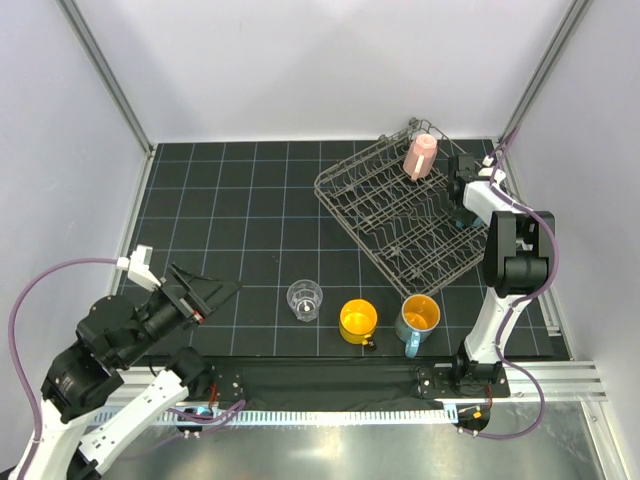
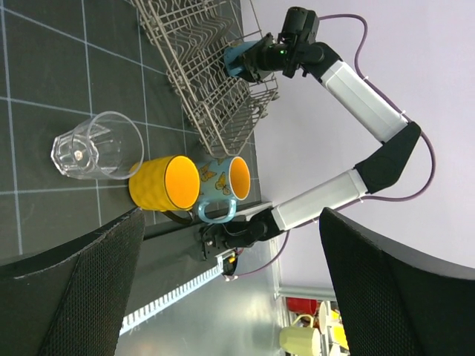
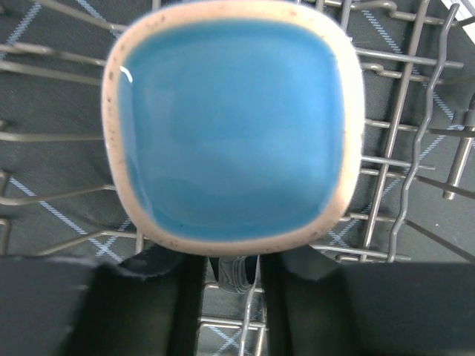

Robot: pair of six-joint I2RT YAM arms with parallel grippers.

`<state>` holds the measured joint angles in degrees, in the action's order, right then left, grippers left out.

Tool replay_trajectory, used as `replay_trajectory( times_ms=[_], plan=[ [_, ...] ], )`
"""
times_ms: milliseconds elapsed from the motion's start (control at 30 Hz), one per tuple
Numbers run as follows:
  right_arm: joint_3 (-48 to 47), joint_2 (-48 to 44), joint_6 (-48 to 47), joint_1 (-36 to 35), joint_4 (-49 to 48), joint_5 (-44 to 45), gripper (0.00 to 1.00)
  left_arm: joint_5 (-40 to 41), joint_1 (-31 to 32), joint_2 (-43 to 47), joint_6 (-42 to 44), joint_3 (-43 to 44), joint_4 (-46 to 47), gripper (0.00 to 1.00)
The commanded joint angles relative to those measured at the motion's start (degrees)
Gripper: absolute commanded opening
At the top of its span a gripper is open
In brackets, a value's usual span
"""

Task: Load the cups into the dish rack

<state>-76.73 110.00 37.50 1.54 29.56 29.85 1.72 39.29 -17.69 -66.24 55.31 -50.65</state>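
Robot lab test cell. Plain white panel walls (image 1: pixel 320 60), metal frame posts (image 1: pixel 105 75), black gridded worktop (image 1: pixel 230 200). Left arm (image 1: pixel 110 340) and right arm (image 1: pixel 505 260) bolted to an aluminium rail (image 1: pixel 560 378). Loose purple cables (image 1: pixel 20 330).

Glossy glazed mug (image 3: pixel 230 126), metal-wire rack (image 1: pixel 392 220).

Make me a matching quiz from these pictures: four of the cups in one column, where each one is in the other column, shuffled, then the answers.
1. pink cup
2. glass tumbler
3. yellow mug
4. blue mug with the speckled cream edge

A. set down by the right gripper in the dish rack
B. on the mat, left end of the row
C. in the dish rack's far corner
D. on the mat, middle of the row

Pairs: 1-C, 2-B, 3-D, 4-A.
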Motion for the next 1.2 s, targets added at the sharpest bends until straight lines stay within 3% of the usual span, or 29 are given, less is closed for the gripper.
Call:
replay_trajectory(
  times_ms=[0,33,167,367,567,767,967,1167],
  plan=[
    [-2.7,-0.8,-0.9,-0.1,-1.7,1.4,0.41,0.1,-0.2,1.1,-1.6,1.9,-3.2,0.95],
    [-2.7,-0.8,-1.2,-0.1,-1.5,1.1,0.50,-0.2,-0.1,1.1,-2.0,2.0,-3.9,0.97],
    [-3.3,-1.3,-1.7,-0.1,0.7,-0.3,0.66,-1.4,-0.2,0.7,-3.3,2.2,-5.2,0.99],
    [-1.2,-8.7,-1.6,-1.5,5.2,0.2,0.78,-4.5,-0.1,2.4,-5.6,2.4,-7.5,0.99],
    [2.0,-20.0,-2.8,-10.5,10.2,0.3,0.79,-7.6,-0.1,0.6,-7.0,3.3,-10.7,0.99],
    [3.7,-28.5,-8.5,-27.4,12.2,-6.1,0.77,-10.6,-0.2,0.9,-9.3,-2.2,-6.0,0.98],
    [3.0,-32.8,-11.4,-46.6,18.7,-4.2,0.75,-14.2,-0.1,-2.6,-9.5,-8.1,0.0,0.92],
    [7.1,-38.4,-9.6,-58.0,23.7,-3.5,0.74,-13.4,-0.1,-7.6,-8.2,-11.3,3.6,0.87]
  ],
)
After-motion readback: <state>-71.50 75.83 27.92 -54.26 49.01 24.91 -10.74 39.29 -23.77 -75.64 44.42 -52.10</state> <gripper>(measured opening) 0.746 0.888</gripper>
